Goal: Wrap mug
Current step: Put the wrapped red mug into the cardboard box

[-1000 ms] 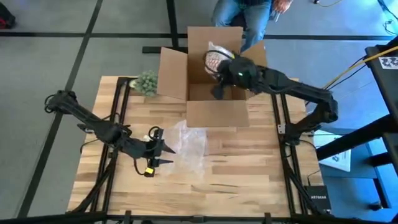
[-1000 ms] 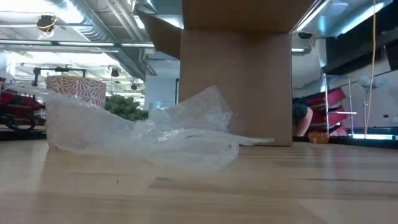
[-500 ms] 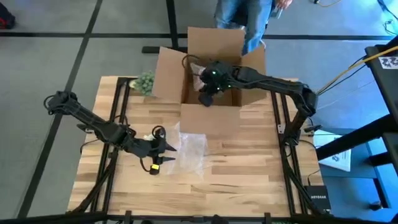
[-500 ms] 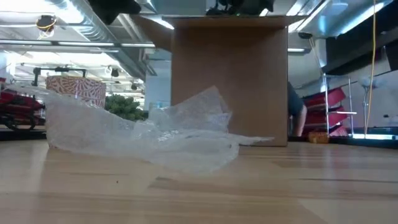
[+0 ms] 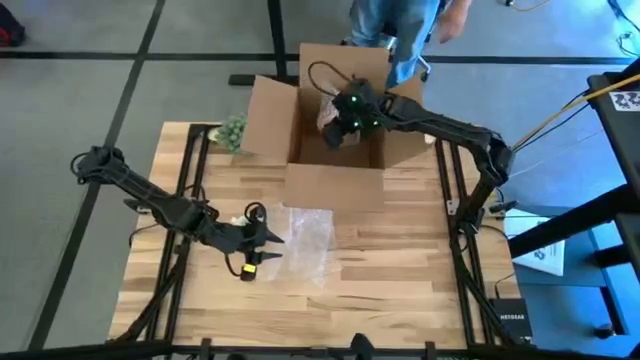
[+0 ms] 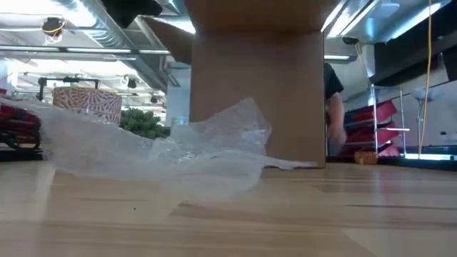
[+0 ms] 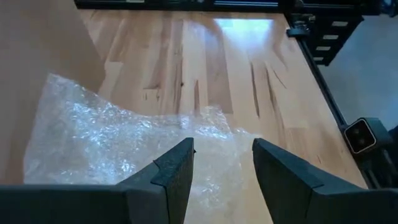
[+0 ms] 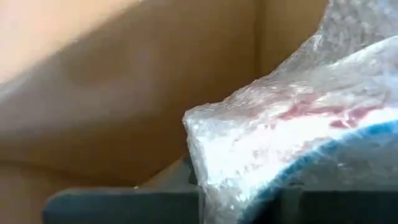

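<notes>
The box has slid left, the right gripper now deep inside it, pinching the bubble-wrapped mug, seen closest in the wrist view. The left gripper hovers spread over the loose wrap.

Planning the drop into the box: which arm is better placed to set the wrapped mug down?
Right: its gripper hangs inside the cardboard box, holding the wrapped mug. The left gripper waits open by the bubble wrap.

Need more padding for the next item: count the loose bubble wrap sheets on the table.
1. A loose bubble wrap sheet lies on the table before the cardboard box, beside the left hand. More may be hidden inside the box.
</notes>
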Motion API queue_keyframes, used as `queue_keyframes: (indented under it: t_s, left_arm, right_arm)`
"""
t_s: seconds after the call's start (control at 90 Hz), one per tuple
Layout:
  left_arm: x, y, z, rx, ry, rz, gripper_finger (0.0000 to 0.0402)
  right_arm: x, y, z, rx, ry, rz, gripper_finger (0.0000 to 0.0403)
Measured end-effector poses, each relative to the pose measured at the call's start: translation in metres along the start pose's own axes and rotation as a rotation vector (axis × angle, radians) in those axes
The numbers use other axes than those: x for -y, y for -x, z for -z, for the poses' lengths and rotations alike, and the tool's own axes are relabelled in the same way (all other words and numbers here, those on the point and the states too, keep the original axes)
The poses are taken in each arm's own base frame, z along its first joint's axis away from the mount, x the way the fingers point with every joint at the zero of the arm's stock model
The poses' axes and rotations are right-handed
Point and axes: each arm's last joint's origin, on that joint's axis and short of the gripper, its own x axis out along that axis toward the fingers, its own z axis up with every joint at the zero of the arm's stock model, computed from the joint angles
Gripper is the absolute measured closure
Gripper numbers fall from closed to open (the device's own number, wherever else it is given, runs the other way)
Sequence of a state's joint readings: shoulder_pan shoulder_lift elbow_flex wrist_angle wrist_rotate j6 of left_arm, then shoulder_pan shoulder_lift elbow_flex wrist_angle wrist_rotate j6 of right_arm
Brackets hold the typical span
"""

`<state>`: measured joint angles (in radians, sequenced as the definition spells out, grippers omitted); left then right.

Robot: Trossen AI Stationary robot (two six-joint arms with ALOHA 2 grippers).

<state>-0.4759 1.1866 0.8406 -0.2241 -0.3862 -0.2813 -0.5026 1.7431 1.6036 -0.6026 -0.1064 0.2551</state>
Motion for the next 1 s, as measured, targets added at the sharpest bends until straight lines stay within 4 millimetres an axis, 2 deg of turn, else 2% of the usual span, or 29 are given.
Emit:
queue_keyframes:
  t_s: [0.244,0.567,0.656,0.811,0.878,1.0]
  left_arm:
    - [0.000,0.000,0.000,0.001,-0.001,0.000,0.0252]
    - [0.000,0.000,0.000,0.000,0.005,0.000,0.0252]
    - [0.000,0.000,0.000,0.000,0.005,0.000,0.0252]
    - [0.000,0.000,0.000,0.000,0.007,0.000,0.0252]
    - [0.000,0.000,0.000,0.000,0.007,0.000,0.0252]
    - [0.000,0.000,0.000,-0.002,0.005,0.001,0.0252]
  right_arm:
    - [0.008,-0.005,0.013,-0.093,-0.002,0.106,0.0397]
    - [0.022,-0.053,0.049,-0.270,-0.015,0.153,0.0376]
    - [0.022,-0.058,0.050,-0.275,0.003,0.143,0.0349]
    - [0.020,-0.057,0.046,-0.236,0.020,0.108,0.0275]
    - [0.018,-0.050,0.041,-0.209,0.024,0.074,0.0241]
    - [0.009,-0.025,0.024,-0.160,0.025,0.012,0.0191]
